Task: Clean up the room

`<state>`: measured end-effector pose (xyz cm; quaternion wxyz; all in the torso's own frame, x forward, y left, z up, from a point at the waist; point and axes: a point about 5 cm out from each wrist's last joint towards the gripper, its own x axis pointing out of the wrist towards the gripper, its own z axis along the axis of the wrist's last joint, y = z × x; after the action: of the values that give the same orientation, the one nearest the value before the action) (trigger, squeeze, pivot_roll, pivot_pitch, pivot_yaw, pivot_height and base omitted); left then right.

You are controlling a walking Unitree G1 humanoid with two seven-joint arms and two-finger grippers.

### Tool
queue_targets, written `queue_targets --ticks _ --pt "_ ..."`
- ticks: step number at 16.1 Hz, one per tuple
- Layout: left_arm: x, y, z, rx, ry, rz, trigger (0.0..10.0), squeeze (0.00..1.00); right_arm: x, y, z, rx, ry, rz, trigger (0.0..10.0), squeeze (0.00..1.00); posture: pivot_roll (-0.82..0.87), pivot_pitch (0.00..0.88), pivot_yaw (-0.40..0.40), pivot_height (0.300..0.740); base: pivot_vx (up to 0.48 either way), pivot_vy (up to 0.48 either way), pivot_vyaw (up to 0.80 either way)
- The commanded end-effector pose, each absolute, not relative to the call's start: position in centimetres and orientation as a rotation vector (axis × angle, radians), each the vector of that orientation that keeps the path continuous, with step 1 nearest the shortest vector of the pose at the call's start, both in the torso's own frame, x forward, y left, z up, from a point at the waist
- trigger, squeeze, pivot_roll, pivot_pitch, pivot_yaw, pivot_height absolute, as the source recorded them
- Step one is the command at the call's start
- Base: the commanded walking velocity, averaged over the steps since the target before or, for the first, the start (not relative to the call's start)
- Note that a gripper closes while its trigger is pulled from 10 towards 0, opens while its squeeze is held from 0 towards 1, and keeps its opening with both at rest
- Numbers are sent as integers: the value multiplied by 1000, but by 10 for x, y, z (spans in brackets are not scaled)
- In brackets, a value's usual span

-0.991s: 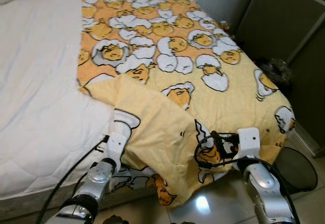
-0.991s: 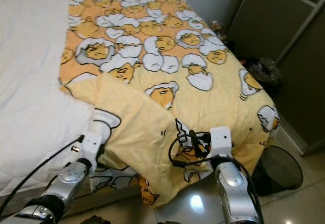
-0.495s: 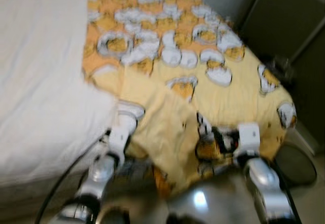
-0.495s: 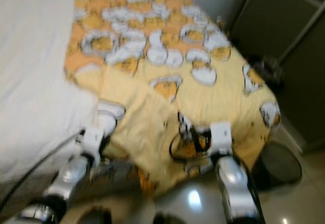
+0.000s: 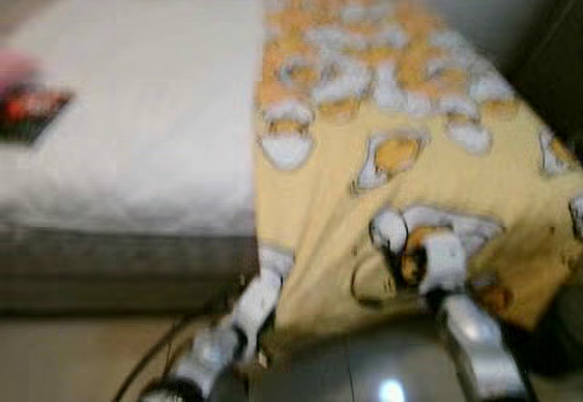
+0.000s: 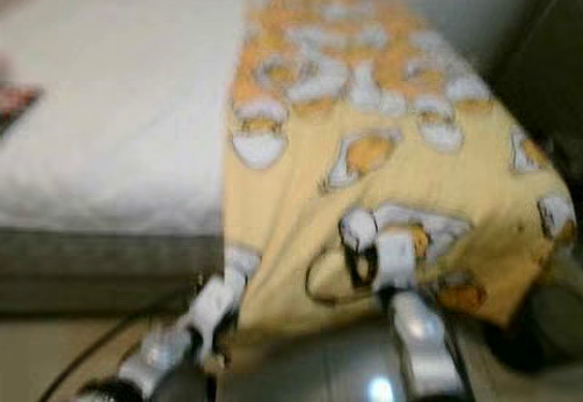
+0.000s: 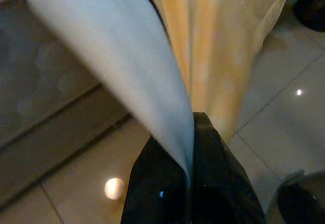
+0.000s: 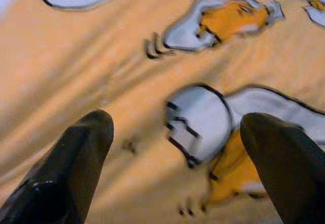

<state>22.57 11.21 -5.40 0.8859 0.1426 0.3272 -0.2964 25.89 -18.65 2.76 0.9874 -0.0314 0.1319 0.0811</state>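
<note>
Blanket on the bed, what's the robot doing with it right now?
The robot stands at the foot of the bed, working on the yellow blanket. Its left gripper is shut on the blanket's hanging edge, low by the floor. Its right gripper is open, fingers spread just over the blanket's top near the corner. The blanket covers the bed's right side, with white sheet showing on the left.
</note>
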Motion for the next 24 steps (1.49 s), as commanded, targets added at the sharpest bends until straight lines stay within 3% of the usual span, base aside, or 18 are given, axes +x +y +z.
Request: queue_targets --ticks 1,4,5,7,9,11,12,13,15,17,18,21,22,24 --pt "228 102 -53 359 699 -676 10000 0 263 -202 35 -94 240 129 10000 0 26 0 -125 740 0 0 0" --pt "223 111 -59 407 741 -668 10000 0 261 -201 33 -100 250 140 10000 0 26 0 -132 740 0 0 0" --pt "221 111 -60 393 752 -685 10000 1000 260 -201 32 -102 254 146 10000 0 29 0 -135 740 0 0 0" --pt "219 116 -62 426 760 -663 10000 1000 260 -200 32 -102 251 149 10000 0 22 0 -130 740 0 0 0" --pt "235 141 -51 507 644 -488 10000 1000 262 -200 38 -90 220 134 10000 0 13 0 -124 740 0 0 0" --pt "276 176 -1 696 269 -250 10000 1000 265 -198 44 -41 185 102 10000 0 31 0 -109 740 0 0 0" --pt "293 181 25 616 164 -180 10000 1000 268 -194 48 -24 165 101 10000 0 48 0 -99 740 0 0 0" --pt "311 182 56 417 75 -96 10000 1000 275 -190 51 0 141 89 10000 0 82 0 -84 740 0 0 0" --pt "319 178 84 288 -34 -59 10000 1000 281 -187 55 31 119 67 10000 0 88 0 -80 740 0 0 0" --pt "307 175 103 174 -125 53 10000 1000 292 -182 71 68 52 35 10000 0 97 0 -62 740 0 -232 344" --pt "298 175 96 158 -91 112 10000 0 294 -179 77 80 26 38 10000 0 97 0 -59 740 0 -435 613" --pt "283 175 69 144 80 146 10000 0 282 -174 70 89 43 34 10000 0 91 0 -61 740 0 -417 606" --pt "283 168 69 161 70 75 10000 1000 278 -177 66 91 61 31 10000 0 90 0 -57 740 326 -349 606" --pt "286 159 65 172 130 0 10000 1000 274 -184 61 81 76 4 10000 0 62 0 -45 740 381 -146 600"
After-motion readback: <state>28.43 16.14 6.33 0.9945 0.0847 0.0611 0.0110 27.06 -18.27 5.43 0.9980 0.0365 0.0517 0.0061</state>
